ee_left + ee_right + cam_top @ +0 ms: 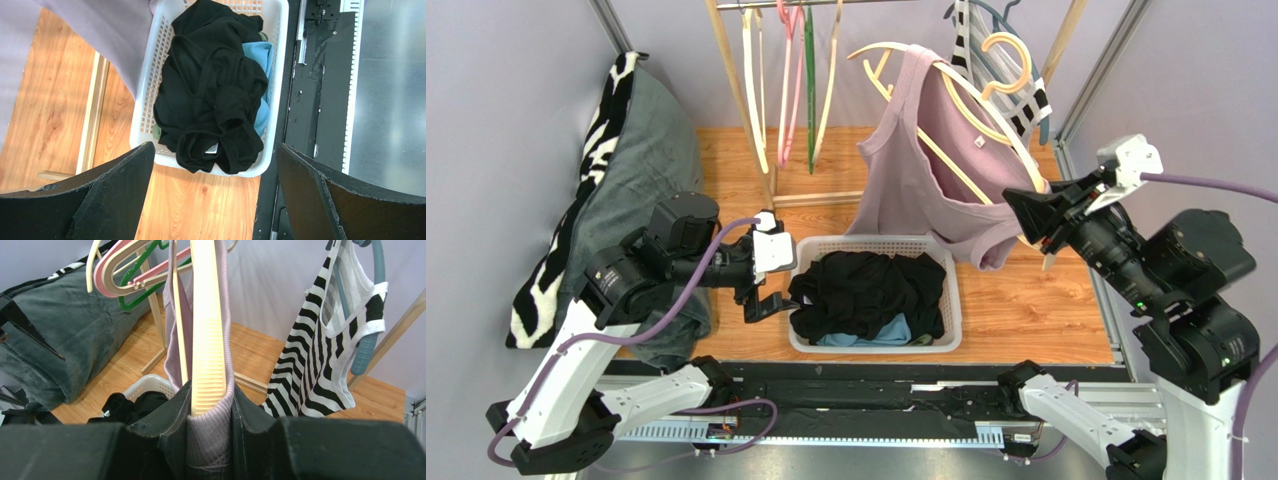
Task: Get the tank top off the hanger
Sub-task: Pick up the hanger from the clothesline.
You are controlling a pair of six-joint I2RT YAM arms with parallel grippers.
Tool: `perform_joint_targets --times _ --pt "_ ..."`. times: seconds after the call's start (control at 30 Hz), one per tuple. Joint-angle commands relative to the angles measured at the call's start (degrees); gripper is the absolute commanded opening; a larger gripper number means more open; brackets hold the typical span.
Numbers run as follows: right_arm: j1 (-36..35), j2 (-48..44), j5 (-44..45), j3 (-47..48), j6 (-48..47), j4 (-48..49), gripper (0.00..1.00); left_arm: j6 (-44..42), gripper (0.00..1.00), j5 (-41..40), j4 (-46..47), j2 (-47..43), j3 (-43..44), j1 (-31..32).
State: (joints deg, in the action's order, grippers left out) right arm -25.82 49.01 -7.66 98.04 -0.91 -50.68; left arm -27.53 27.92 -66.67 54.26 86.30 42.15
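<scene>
Our right gripper (209, 412) is clamped narrow on one end of the cream hanger (206, 330), with the lavender tank top (916, 170) pinched in the same bite, fabric bunched between the jaws on either side of the ribbed arm. The hanger tilts steeply above the basket (871, 243), its gripped end high up, out to the right of the basket's far right corner. The tank top is draped on it, its hem hanging just over the basket's far rim. Our left gripper (214, 170) hovers at the basket's left side with jaws spread wide and nothing in them, looking down on the black clothes (210, 95) piled inside. A striped top (325, 340) hangs on another hanger beyond the basket's far right corner.

We judge the task to be at its holding step: the hanger is secured, but the garment is not yet off it. The next move probably calls for the free left gripper to rise from the basket, take the lavender fabric, and draw it down off the hanger arm. Since the right jaws trap cloth and hanger together, that grip would likely have to shift before the strap slides free.
</scene>
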Motion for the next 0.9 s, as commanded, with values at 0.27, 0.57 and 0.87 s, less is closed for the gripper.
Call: perform_joint_targets --times 0.27,0.57,0.87 --pt "-0.28 -3.14 -10.96 6.63 2.38 12.33 0.0 1.16 0.99 3.98 0.76 -1.26 1.85 -1.72" --pt "-0.28 2.83 -18.61 16.2 7.94 25.81 0.0 1.6 0.99 5.39 0.41 -1.7 2.64 -3.39" --pt "-0.28 1.88 -18.36 10.16 2.06 15.08 0.0 1.51 0.99 5.83 0.32 -2.14 2.47 -3.83"
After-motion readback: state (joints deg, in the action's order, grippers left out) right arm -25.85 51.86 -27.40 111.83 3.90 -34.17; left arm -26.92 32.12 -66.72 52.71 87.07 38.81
